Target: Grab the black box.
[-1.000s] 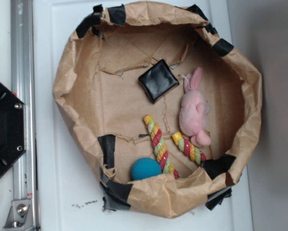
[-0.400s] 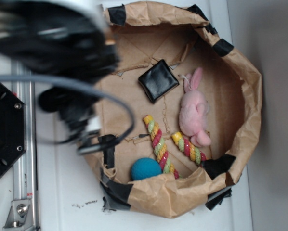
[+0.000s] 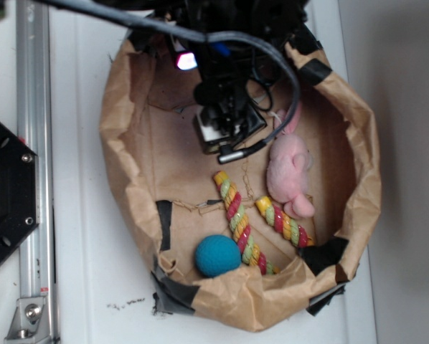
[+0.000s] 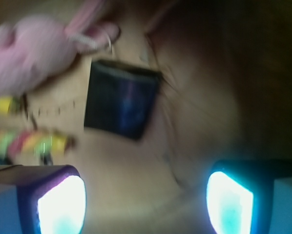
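In the wrist view the black box (image 4: 121, 100) is a glossy flat square lying on the brown paper floor, ahead of my gripper (image 4: 145, 204) and slightly to its left. The two glowing fingertips (image 4: 60, 204) stand wide apart with only bare paper between them, so the gripper is open and holds nothing. In the exterior view the arm and gripper (image 3: 225, 136) hang over the box and hide nearly all of it. The pink plush bunny (image 3: 290, 168) lies just beside the box.
Everything sits inside a brown paper bag nest (image 3: 128, 179) with black tape patches. Two striped rope toys (image 3: 236, 215) and a blue ball (image 3: 217, 254) lie nearer the front wall. Outside at the left are a black hexagonal plate (image 3: 6, 193) and a metal rail (image 3: 31, 143).
The arm came in from the upper left and swung right, now over the black box. The bag's left wall has shifted inward. The toys have not moved.
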Tool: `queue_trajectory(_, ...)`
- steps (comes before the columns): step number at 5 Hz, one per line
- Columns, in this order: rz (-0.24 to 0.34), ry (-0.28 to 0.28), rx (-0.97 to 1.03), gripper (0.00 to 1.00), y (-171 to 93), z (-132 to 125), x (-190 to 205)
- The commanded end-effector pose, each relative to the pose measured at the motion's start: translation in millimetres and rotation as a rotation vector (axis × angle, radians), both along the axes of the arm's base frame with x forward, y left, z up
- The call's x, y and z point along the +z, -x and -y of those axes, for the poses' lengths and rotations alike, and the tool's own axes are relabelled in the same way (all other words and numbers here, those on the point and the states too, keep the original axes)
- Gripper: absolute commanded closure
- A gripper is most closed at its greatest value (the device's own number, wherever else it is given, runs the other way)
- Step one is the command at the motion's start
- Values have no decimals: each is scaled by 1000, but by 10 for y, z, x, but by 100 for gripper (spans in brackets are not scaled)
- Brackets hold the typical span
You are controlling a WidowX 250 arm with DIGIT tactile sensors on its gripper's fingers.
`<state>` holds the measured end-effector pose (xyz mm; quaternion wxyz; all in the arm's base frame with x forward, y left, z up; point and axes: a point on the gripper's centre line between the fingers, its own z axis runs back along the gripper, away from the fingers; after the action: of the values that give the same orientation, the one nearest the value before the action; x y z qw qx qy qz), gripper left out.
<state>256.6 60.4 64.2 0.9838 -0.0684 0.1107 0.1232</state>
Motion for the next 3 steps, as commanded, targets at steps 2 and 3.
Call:
queue_trajectory(2, 69, -139, 62, 0, -283, 286, -200)
queue_trajectory(3, 113, -172, 23, 0, -344, 352, -232)
